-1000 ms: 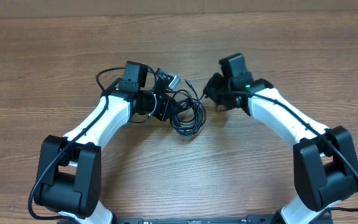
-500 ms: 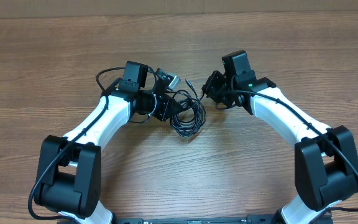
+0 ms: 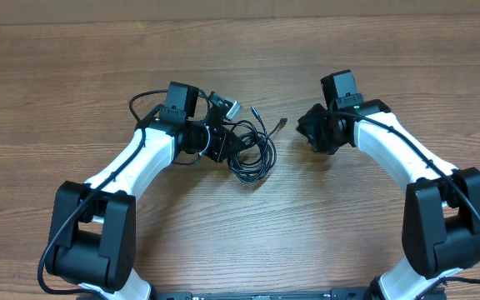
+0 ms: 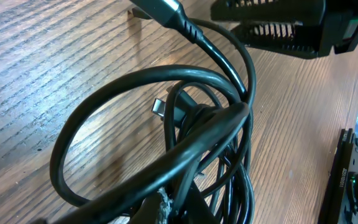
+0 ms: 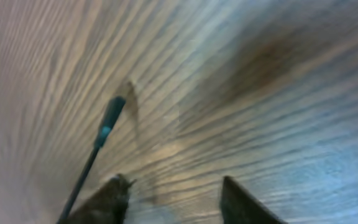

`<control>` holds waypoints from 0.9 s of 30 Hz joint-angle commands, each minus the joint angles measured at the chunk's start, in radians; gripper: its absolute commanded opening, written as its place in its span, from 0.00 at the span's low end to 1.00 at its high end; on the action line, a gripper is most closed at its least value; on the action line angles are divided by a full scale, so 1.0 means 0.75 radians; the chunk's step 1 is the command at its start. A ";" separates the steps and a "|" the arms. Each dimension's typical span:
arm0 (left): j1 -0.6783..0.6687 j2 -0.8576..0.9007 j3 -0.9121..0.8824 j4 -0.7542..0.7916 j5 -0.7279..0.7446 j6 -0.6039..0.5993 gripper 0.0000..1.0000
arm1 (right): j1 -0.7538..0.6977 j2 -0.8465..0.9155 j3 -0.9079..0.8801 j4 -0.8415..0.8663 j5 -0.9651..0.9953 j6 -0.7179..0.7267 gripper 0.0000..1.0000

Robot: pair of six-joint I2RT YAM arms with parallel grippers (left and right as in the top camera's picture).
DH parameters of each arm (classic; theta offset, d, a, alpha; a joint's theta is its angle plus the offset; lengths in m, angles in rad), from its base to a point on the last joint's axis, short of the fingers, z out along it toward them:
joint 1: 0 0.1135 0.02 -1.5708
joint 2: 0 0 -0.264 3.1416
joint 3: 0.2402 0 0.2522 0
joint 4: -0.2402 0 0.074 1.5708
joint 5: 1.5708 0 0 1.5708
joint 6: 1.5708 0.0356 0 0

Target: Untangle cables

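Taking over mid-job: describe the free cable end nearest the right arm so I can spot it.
On the brown wooden table, look just left of the right gripper. One thin black cord runs out rightward from the black cable tangle; its small plug lies alone on bare wood, farther right than any other cable end.

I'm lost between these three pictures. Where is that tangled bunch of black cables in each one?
Overhead: the cable bundle lies near the middle of the picture.
Left wrist: it fills most of the frame in big loops.
Right wrist: not in it; only one loose cord end shows, at left.
Shared landmark: the wood-grain table.
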 commanded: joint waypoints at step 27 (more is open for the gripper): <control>0.005 -0.030 0.027 0.006 0.116 0.037 0.04 | 0.109 -0.008 0.001 0.199 -0.090 0.165 0.04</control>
